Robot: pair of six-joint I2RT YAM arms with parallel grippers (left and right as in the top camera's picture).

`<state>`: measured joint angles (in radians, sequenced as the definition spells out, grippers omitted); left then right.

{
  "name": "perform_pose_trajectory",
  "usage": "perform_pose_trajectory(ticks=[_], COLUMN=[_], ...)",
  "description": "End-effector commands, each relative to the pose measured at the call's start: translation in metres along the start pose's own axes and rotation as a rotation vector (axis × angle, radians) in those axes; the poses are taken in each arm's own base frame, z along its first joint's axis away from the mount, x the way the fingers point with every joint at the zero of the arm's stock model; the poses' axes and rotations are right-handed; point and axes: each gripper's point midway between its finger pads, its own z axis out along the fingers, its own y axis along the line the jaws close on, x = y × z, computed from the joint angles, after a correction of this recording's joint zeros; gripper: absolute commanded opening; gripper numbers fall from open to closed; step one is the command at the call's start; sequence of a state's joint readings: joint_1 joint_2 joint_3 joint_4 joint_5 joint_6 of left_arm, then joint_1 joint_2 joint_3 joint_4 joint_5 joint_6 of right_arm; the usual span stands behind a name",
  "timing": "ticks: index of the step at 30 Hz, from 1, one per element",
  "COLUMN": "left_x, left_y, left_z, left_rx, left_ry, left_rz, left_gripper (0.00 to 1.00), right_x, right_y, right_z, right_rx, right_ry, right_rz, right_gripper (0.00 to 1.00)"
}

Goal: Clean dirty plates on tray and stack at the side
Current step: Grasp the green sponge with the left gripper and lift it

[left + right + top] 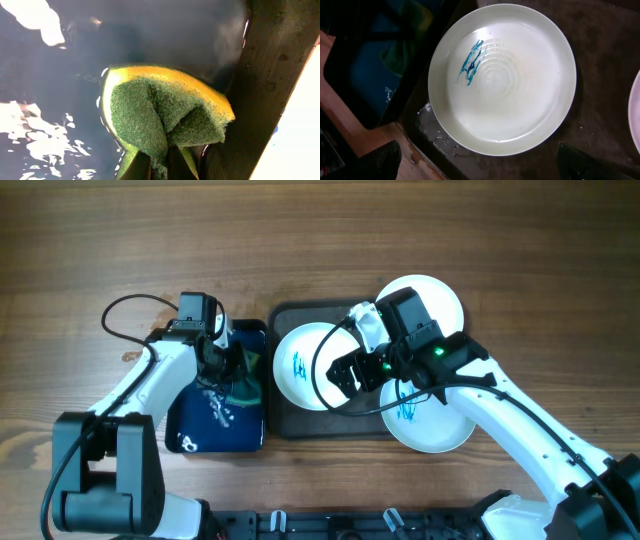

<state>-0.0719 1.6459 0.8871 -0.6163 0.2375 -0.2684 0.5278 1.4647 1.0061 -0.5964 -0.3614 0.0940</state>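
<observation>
So, nearest the robot, a plate with a blue scribble sits off the tray's right side, partly under the right arm. Left of the tray there's a blue tray with water in it, and the left tool is clamped on a green and yellow sponge over that water, the sponge folded up by the squeeze. The middle plate lies flat on the tray, wet, with a blue smear on its left half. The right tool hangs over it, fingers wide apart, touching nothing. Farthest back, a clean-looking plate pokes out behind the right arm on the table.
</observation>
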Motion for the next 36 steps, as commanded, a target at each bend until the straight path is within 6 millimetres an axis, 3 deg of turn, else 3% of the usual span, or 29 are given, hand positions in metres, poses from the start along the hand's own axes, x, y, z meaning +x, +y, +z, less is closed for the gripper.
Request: perform_pose_trajectory(ticks=[1, 3, 6, 10, 12, 17, 23, 30, 32, 33, 36], left_x=[0.000, -0.003, -0.013, -0.018, -0.017, -0.012, -0.011, -0.007, -0.005, -0.005, -0.004], left_y=[-0.004, -0.005, 0.001, 0.005, 0.010, 0.017, 0.018, 0.020, 0.014, 0.010, 0.002], left_z=[0.003, 0.000, -0.020, -0.059, -0.091, -0.132, -0.141, -0.141, -0.136, -0.134, -0.129], left_rx=[0.022, 0.021, -0.029, -0.071, -0.115, -0.314, -0.470, -0.476, -0.434, -0.409, -0.366], left_ry=[-0.001, -0.016, -0.104, -0.218, -0.313, -0.483, -0.587, -0.593, -0.570, -0.559, -0.540], left_rz=[-0.032, -0.044, -0.090, -0.100, -0.086, -0.014, -0.032, -0.075, -0.072, -0.070, -0.064], left_gripper=[0.04, 0.04, 0.04, 0.04, 0.04, 0.04, 0.04, 0.04, 0.04, 0.04, 0.04], right_x=[-0.007, -0.007, -0.007, -0.007, -0.007, -0.008, -0.008, -0.008, -0.007, -0.005, 0.006], right_y=[0.000, 0.000, 0.000, 0.000, 0.000, -0.014, -0.026, -0.034, -0.038, -0.046, -0.058], right_z=[0.000, 0.000, 0.000, 0.000, 0.000, 0.000, -0.002, -0.003, -0.001, 0.003, 0.020], right_rx=[0.007, 0.007, 0.007, 0.007, 0.008, 0.084, 0.159, 0.204, 0.218, 0.255, 0.294], right_ry=[-0.010, -0.010, -0.010, -0.010, -0.011, -0.021, -0.033, -0.042, -0.041, -0.037, 0.016], right_rz=[0.008, 0.009, 0.008, 0.008, 0.008, 0.063, 0.149, 0.195, 0.218, 0.248, 0.272], right_gripper=[1.00, 1.00, 1.00, 1.00, 0.99, 1.00, 1.00, 0.98, 0.90, 0.76, 0.54])
